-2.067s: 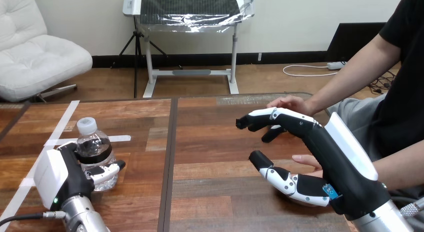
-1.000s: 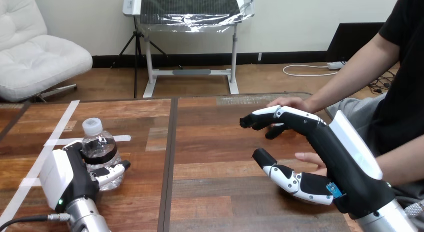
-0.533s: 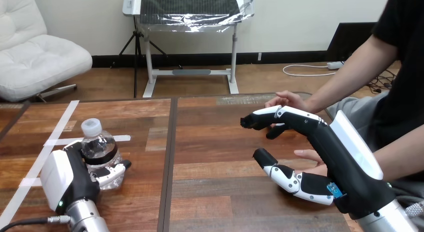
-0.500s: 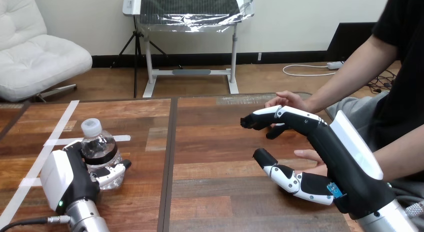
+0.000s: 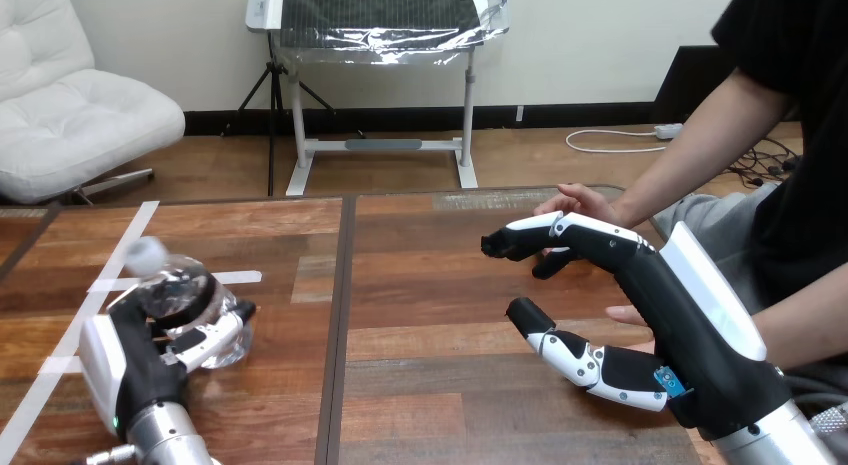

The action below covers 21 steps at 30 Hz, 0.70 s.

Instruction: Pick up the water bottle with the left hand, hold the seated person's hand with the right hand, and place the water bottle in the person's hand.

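Wooden table (image 5: pixel 430 285) bears white tape strips (image 5: pixel 130 230) at the left; at the right the person's farther hand (image 5: pixel 577 200) is just behind the fingers of the right hand (image 5: pixel 650 295), the person's nearer hand (image 5: pixel 630 313) partly hidden by its palm. The right hand reaches out, fingers loosely curved and thumb spread, clasping nothing. The left hand (image 5: pixel 135 360) curls its fingers round the clear water bottle (image 5: pixel 185 297), tilted leftward near the tape; how full it is I cannot tell.
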Tool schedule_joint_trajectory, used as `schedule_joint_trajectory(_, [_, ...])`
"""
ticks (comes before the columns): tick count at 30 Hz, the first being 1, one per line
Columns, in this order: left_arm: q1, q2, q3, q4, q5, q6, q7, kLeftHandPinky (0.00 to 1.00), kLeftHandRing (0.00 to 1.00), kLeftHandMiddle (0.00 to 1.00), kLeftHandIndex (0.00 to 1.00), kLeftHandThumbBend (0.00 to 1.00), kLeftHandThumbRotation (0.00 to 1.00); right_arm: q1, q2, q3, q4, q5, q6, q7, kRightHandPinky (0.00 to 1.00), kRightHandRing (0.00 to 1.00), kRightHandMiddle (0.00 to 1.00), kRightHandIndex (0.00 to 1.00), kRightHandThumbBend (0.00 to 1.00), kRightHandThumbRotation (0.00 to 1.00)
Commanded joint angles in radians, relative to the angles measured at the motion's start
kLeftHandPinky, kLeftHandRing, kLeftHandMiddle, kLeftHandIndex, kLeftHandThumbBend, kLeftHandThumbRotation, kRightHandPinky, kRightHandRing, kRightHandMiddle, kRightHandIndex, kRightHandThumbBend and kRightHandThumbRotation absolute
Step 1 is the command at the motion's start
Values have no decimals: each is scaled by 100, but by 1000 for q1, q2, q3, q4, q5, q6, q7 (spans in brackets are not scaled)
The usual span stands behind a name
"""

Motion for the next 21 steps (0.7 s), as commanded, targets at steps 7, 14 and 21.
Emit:
schedule_joint_trajectory(7, [-1,-44,39,-204,-82,-84,-98,36,42,48,49,70,0,-33,6,-17,-35,1,-14,-17,59,70,70,68,36,0])
schedule_joint_trajectory(14, [31,-73,47,-322,-112,-89,-146,36,41,47,49,70,0,-39,6,-16,-30,-6,-20,-21,59,70,70,68,36,0])
schedule_joint_trajectory(21, [58,-91,39,-422,-119,-79,-182,35,41,47,48,71,0,-42,8,-15,-33,-15,-11,-21,59,70,70,69,36,0])
